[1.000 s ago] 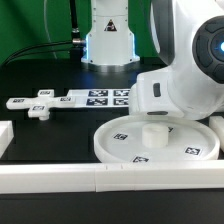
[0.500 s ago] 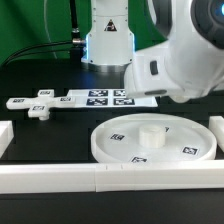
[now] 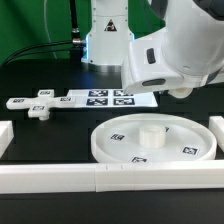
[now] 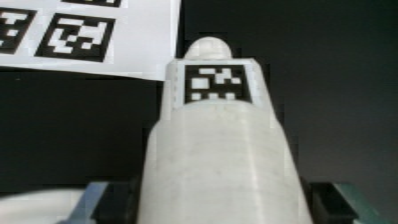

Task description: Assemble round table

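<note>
So the gripper [image 4: 214,205] is pinching the short white leg [image 4: 217,130]. In the wrist view you can see a dark finger on each side of it, the fingers [image 4: 103,200] pressed right up against the cylinder near its end closest to the camera. The leg sticks straight out from the jaws, with its rounded tip pointing away and a black-and-white tag [image 4: 217,82] facing up just short of that tip. It looks like it's hanging clear of the black table [image 4: 329,90], not resting on anything.

Past the leg's tip and off to one side is a corner of the marker board [image 4: 89,35], lying flat. The leg isn't touching it.

In the exterior view, the arm [image 3: 170,50] is bulky enough that it hides the gripper and most of the leg, but the leg's rounded white end shows just below the hand. The big round disc [image 3: 110,135] lies flat on the table, lower than the hand and nearer the camera, with its central hub [image 3: 150,132] sticking up and nothing on it. The marker board [image 3: 105,97] sits just off the hand toward the exterior view's left. Further that way, well apart from the gripper, is the small base piece [image 3: 40,108]. The white rails [image 3: 60,178] border the table along the front, beyond the disc from the hand.
</note>
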Controlling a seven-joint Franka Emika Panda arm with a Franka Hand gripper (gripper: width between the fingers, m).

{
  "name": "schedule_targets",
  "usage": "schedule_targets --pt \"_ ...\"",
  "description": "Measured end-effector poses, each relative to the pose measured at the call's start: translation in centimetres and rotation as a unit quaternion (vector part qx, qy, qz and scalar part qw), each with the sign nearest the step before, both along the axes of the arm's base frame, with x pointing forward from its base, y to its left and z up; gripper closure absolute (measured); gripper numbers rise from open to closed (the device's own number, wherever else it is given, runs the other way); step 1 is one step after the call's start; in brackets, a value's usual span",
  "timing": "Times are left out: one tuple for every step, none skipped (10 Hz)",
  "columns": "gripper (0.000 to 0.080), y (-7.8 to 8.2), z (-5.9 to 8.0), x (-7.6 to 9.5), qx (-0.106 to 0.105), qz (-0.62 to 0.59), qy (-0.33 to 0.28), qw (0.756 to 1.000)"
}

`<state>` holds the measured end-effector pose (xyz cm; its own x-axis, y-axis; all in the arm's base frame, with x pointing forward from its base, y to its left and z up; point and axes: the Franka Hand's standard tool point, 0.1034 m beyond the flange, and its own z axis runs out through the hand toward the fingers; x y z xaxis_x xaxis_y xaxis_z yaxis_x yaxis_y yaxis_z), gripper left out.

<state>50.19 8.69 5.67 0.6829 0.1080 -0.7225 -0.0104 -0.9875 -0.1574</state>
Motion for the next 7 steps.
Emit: schedule_targets --pt "0.0390 -0.6 0.6 1.0 0.005 -0.001 -0.044 0.999" --pt "0.0390 -0.9 2.3 1.1 0.005 -0.002 -0.071 0.997" --pt "0.0390 -0.9 3.2 2.0 0.005 -0.003 -0.103 0.995" --pt "0.0390 -0.9 2.9 2.5 0.001 -0.008 -0.140 0.990" --pt "0.0390 -1.0 2.6 2.7 -0.003 -0.012 -0.178 0.984" --pt "0.0390 -1.2 2.6 2.8 -0.006 -0.016 -0.211 0.977" --pt "0.0390 -1.3 2.6 3.1 -0.007 -0.018 -0.238 0.971"
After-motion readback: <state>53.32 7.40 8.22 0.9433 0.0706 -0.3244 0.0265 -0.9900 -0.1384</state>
